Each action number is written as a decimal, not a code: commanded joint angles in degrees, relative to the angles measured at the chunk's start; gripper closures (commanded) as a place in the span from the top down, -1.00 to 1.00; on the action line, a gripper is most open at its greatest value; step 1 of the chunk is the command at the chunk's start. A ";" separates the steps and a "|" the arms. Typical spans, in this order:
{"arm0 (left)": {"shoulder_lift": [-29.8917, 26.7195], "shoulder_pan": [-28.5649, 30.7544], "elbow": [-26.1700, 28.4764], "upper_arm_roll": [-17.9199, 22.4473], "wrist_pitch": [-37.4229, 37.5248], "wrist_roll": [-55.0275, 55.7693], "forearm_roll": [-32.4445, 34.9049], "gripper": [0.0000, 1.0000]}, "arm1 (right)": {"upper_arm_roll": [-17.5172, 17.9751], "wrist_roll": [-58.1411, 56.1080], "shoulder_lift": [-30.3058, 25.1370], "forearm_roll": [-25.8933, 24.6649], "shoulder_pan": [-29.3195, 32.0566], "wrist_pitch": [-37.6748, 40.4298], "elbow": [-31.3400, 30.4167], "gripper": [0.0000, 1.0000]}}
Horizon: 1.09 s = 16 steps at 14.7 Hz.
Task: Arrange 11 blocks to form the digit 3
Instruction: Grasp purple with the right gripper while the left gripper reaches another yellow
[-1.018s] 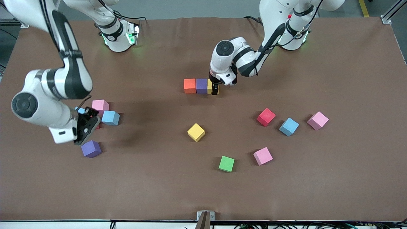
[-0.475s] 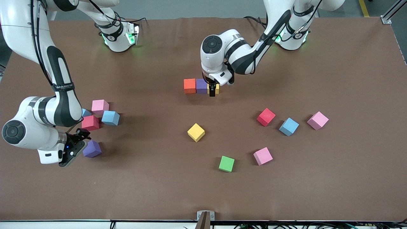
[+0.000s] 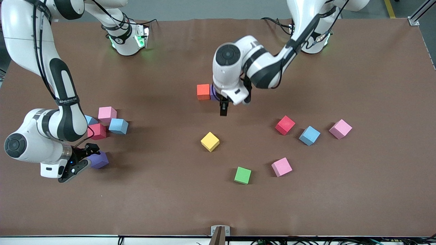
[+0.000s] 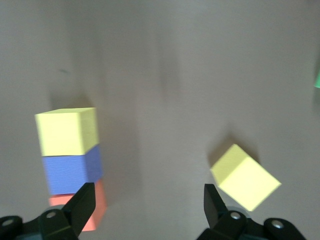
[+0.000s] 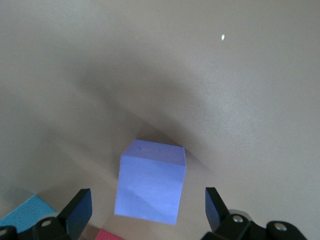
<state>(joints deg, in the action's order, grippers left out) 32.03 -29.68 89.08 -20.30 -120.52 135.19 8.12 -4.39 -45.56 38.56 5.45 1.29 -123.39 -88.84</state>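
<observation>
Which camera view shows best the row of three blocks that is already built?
The left wrist view: the row shows whole there, yellow, purple and orange touching, on the left side of the picture. In the front view the left arm covers the yellow and most of the purple; only the orange block is clear. The right wrist view shows none of it.

Matt, foam-like blocks on a smooth brown matt table — arms of glossy white plastic.
</observation>
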 commanded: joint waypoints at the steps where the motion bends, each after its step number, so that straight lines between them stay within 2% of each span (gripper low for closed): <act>1: 10.13 -0.20 -13.20 0.53 0.64 -8.33 1.63 0.84 | 1.14 0.74 2.22 0.44 1.44 -0.62 1.65 0.99; 2: 11.37 -0.11 -14.79 0.79 -0.67 -11.59 1.64 0.84 | 1.14 0.65 2.48 0.44 1.44 -1.23 1.56 1.00; 4: 12.70 -0.37 -15.07 2.89 -8.02 -16.08 1.46 0.92 | 1.14 0.74 3.19 0.44 1.44 -1.59 1.30 1.00; 6: 15.15 -0.11 -15.42 3.25 -14.19 -19.86 1.46 0.98 | 1.14 0.74 3.63 0.53 1.44 -2.12 0.69 1.00; 9: 20.60 -0.11 -19.54 3.25 -16.94 -29.26 1.20 0.99 | 1.14 0.74 4.59 0.53 1.44 -4.74 -0.28 0.99; 10: 21.57 -0.11 -19.90 3.16 -18.16 -30.50 1.11 0.99 | 1.14 0.74 4.77 0.53 1.35 -5.28 -0.37 0.78; 12: 22.80 -0.20 -19.91 3.16 -19.05 -32.79 1.02 0.99 | 1.14 0.74 4.86 0.53 1.00 -4.85 -0.64 0.08; 13: 23.07 -0.29 -19.91 3.16 -19.14 -33.84 1.02 0.99 | 1.14 0.74 4.77 0.53 0.74 -4.58 -0.64 -0.13; 14: 23.60 -0.38 -19.91 3.16 -19.05 -34.72 1.02 0.99 | 1.14 0.82 4.60 0.53 0.56 -4.14 -0.99 -0.33; 16: 24.04 -0.64 -19.91 3.16 -19.05 -35.61 1.02 0.99 | 1.14 0.91 4.16 0.53 -0.49 -2.30 -0.99 -0.45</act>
<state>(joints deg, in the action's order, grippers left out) 54.82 -29.76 71.31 -17.04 -139.72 100.86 8.27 -3.84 -45.33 43.84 5.57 1.52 -127.23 -88.78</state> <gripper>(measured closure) 0.004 0.392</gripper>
